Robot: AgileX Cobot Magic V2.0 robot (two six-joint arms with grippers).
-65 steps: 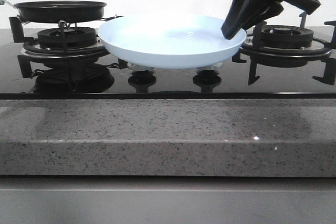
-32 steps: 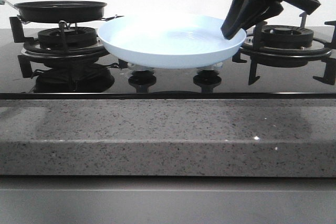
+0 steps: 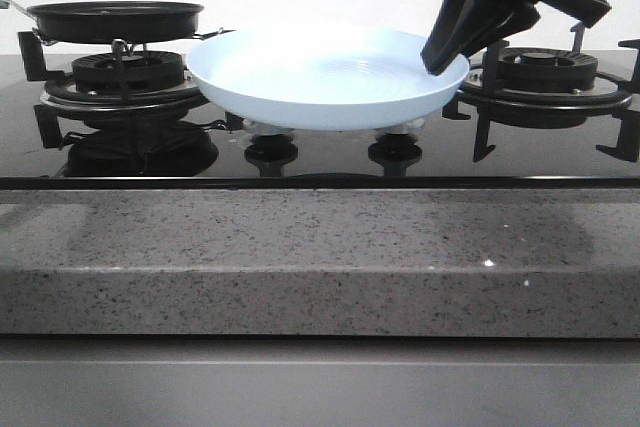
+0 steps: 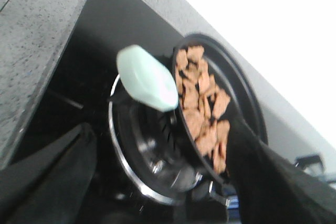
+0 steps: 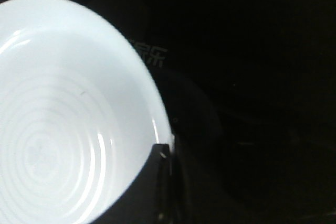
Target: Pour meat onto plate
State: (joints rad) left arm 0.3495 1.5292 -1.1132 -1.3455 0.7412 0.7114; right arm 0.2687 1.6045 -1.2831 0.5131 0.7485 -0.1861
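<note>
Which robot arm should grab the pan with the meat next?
Probably the left. The frying pan with the meat sits on the left burner, and the left tool's fingers are moving toward its handle. The right tool is at the plate rim.

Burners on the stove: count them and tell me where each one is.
2. One burner is at the left under the black pan; the other is at the right, behind the right gripper. The plate between them may hide more.
</note>
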